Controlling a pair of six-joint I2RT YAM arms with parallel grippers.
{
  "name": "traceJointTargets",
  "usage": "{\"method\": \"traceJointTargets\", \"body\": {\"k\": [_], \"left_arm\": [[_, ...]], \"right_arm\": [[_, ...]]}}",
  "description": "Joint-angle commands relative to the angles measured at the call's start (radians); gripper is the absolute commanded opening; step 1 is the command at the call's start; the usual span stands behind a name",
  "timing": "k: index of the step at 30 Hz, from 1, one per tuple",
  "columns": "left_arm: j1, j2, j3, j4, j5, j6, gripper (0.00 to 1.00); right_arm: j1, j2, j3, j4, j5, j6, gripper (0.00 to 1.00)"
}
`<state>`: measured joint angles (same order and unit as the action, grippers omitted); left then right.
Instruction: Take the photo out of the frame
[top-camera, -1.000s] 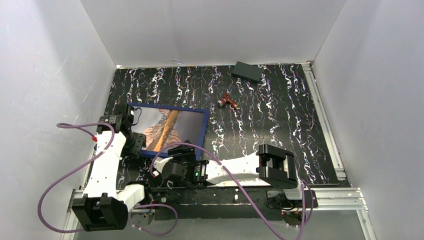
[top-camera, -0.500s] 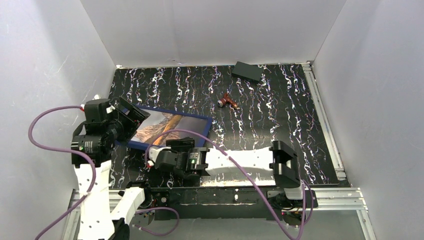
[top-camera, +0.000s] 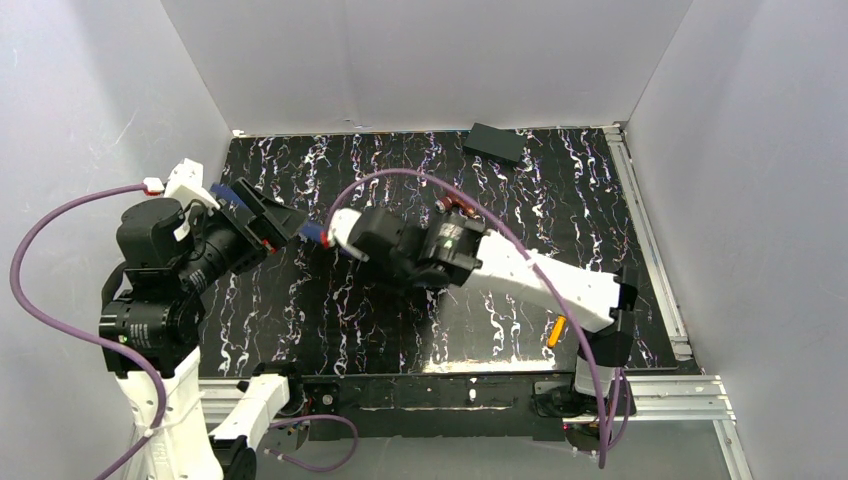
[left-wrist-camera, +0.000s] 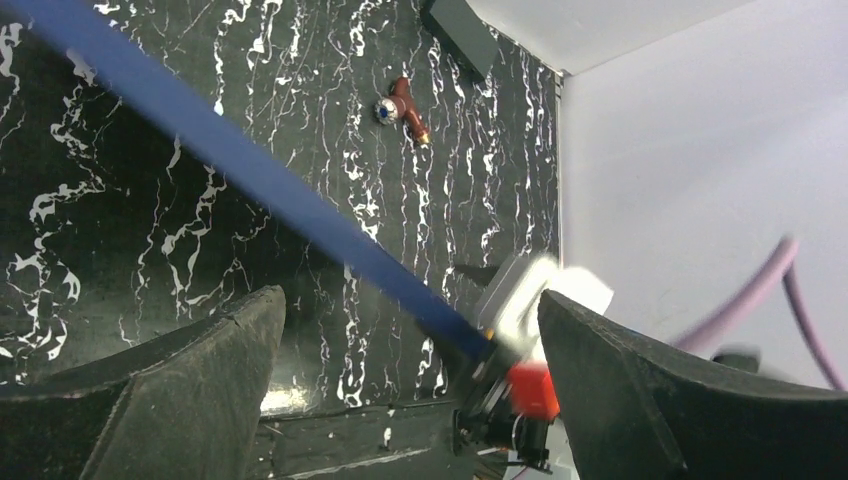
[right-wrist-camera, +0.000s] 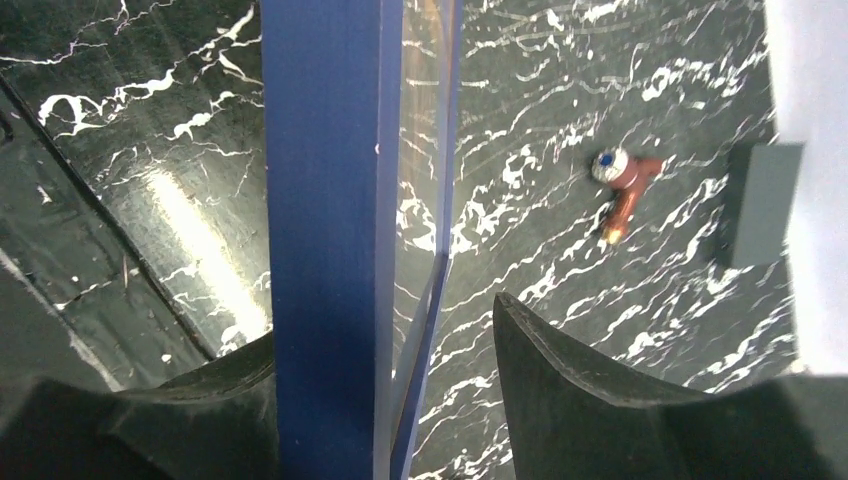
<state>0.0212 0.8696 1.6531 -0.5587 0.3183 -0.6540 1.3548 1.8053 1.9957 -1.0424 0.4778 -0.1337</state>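
Note:
The navy-blue frame (top-camera: 312, 236) is off the table and hangs edge-on between my two grippers. In the right wrist view its thick blue bar (right-wrist-camera: 330, 200) runs up between the fingers of my right gripper (right-wrist-camera: 385, 320). The left finger lies against the bar and a gap shows at the right finger. In the left wrist view the blue bar (left-wrist-camera: 250, 165) crosses diagonally between the wide-open fingers of my left gripper (left-wrist-camera: 410, 300) without touching them. It ends at my right gripper (top-camera: 325, 238). My left gripper (top-camera: 285, 222) is raised beside it. The photo's face is hidden.
A black block (top-camera: 495, 143) lies at the far edge of the black marbled table (top-camera: 560, 230). A small red-brown object (left-wrist-camera: 402, 105) lies near the middle back. White walls enclose three sides. Purple cables loop from both arms.
The frame, flat on the table a second ago, has been lifted and turned edge-on. Both arms rose; the right gripper swung from the near edge to mid-table, and the left gripper moved up.

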Motion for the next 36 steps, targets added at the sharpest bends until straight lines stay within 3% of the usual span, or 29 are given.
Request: {"method": "traceJointTargets", "body": {"k": [1,8,18,22,26,32,36], "left_arm": [[-0.043,0.011,0.068,-0.064,0.025,0.067,0.98],[-0.065,0.009,0.05,-0.096,-0.028,0.098,0.98],[-0.086,-0.006,-0.191,-0.071,0.016,0.067,0.98],[-0.086,-0.005,-0.296,-0.069,0.036,0.047,0.98],[-0.086,-0.003,-0.347,-0.07,0.047,0.039,0.98],[-0.086,0.008,-0.38,-0.068,0.048,0.045,0.98],[-0.087,0.022,-0.39,-0.07,0.058,0.049,0.98]], "right_arm": [[-0.128,-0.122,0.016,0.035,-0.216,0.203,0.01],[-0.359,-0.261,-0.182,0.221,-0.661,0.311,0.01],[-0.559,-0.293,-0.37,0.391,-0.95,0.393,0.01],[-0.637,-0.272,-0.391,0.41,-0.989,0.438,0.01],[-0.698,-0.235,-0.355,0.322,-0.956,0.446,0.01],[-0.723,-0.228,-0.365,0.242,-0.926,0.394,0.01],[-0.737,-0.231,-0.463,0.301,-0.984,0.304,0.01]]}}
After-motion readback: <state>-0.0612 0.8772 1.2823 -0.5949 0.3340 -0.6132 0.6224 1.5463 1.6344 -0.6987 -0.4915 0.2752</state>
